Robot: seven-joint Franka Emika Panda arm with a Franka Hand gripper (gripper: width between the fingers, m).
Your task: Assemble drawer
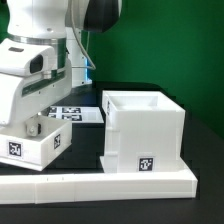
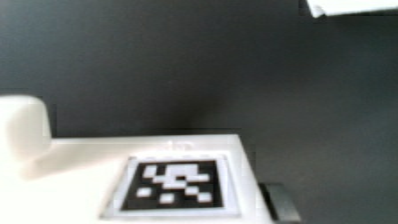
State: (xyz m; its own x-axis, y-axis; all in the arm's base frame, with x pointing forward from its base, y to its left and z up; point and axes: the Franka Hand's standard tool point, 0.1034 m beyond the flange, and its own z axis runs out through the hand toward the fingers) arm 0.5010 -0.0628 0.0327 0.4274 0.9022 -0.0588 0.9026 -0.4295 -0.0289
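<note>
The drawer (image 1: pixel 35 146), a small white box with black-and-white markers on its sides, sits low at the exterior view's left. My gripper (image 1: pixel 40 124) is down on it. In the wrist view my gripper (image 2: pixel 196 205) straddles a white marker-tagged face of the drawer (image 2: pixel 175 185). One dark fingertip (image 2: pixel 285 200) lies against that face's edge; the other is hidden. A rounded white part (image 2: pixel 22 130) stands beside it. The larger white cube casing (image 1: pixel 146 130), open on top with a marker on its front, stands apart from the drawer at the exterior view's right.
The low white border wall (image 1: pixel 100 185) runs along the front of the table. The marker board (image 1: pixel 68 113) lies flat behind the drawer. A white corner (image 2: pixel 356 8) shows at the wrist view's edge on the dark table.
</note>
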